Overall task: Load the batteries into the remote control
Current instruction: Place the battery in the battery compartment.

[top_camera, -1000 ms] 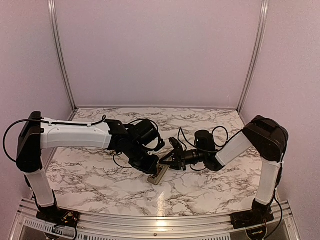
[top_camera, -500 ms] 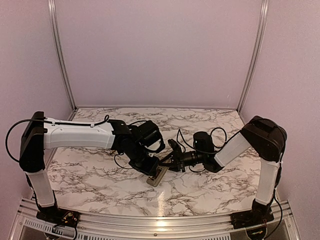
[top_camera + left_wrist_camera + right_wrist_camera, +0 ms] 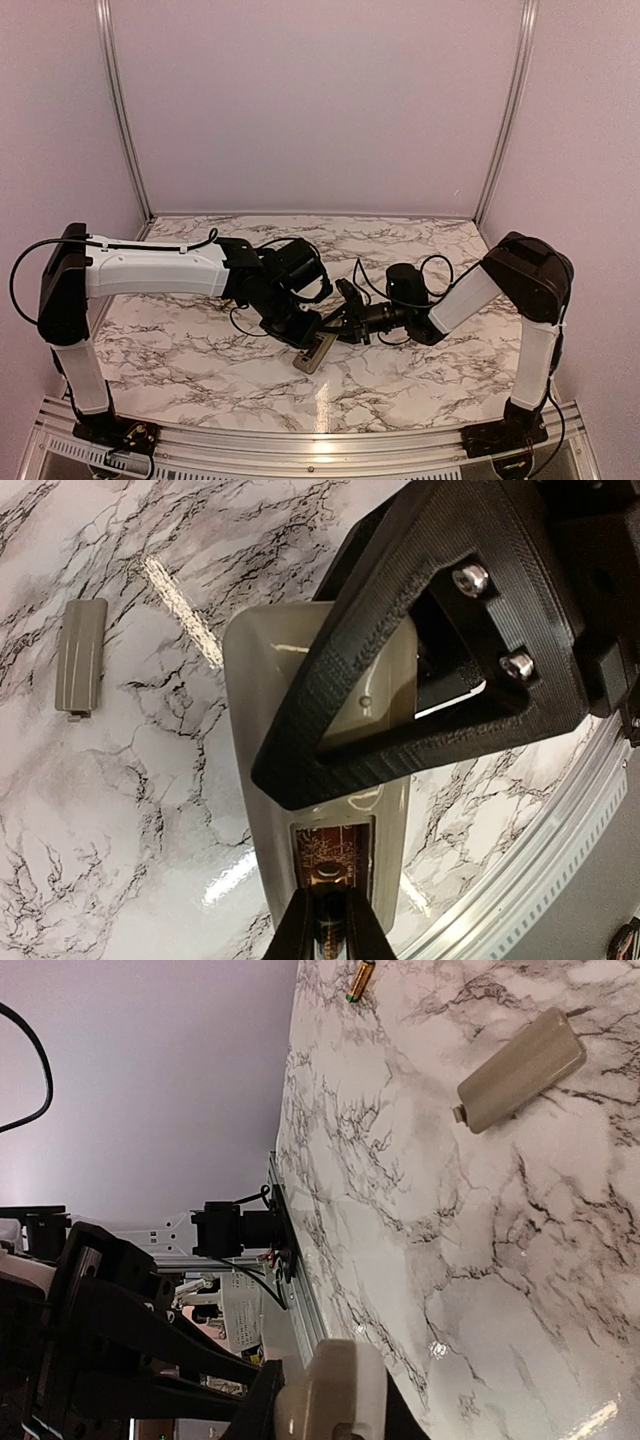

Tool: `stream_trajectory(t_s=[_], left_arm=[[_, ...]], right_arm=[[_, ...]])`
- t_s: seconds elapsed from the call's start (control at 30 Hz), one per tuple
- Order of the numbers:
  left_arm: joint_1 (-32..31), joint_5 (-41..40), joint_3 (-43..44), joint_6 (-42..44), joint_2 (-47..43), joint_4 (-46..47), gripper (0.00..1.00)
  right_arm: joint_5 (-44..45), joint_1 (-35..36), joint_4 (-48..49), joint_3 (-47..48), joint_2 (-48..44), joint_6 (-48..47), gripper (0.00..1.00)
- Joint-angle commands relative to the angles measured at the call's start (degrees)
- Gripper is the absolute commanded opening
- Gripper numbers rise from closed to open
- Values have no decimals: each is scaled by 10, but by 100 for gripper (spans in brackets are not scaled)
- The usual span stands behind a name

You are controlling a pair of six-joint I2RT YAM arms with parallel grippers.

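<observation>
The remote control (image 3: 250, 710) lies back up, greyish-tan, with its battery bay (image 3: 335, 855) open. It also shows in the top view (image 3: 314, 352). My left gripper (image 3: 335, 912) is shut on a dark battery (image 3: 335, 932), whose tip is at the near end of the bay. My right gripper (image 3: 325, 1405) is shut on the remote's end (image 3: 335, 1390). Its black finger (image 3: 430, 660) crosses the remote in the left wrist view. A second, gold battery (image 3: 361, 980) lies loose on the table, far from both grippers. In the top view, the left gripper (image 3: 303, 330) and right gripper (image 3: 331, 326) meet over the remote.
The beige battery cover (image 3: 80, 658) lies flat on the marble beside the remote and shows in the right wrist view (image 3: 520, 1070). The table's metal front rail (image 3: 560, 830) runs close to the remote. Purple walls enclose the back and sides.
The left wrist has barely moved. The remote has tipped a little. The right arm has barely moved.
</observation>
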Motion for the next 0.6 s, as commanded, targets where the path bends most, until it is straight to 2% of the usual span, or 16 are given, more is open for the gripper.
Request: stream_trajectory(t_s=[0.0, 0.57], left_arm=[[-3, 1, 11, -3, -16, 6, 4], [-4, -36, 7, 1, 8, -9, 14]], right_arm=[[6, 7, 0, 5, 1, -9, 0], [-5, 7, 52, -1, -2, 36, 0]])
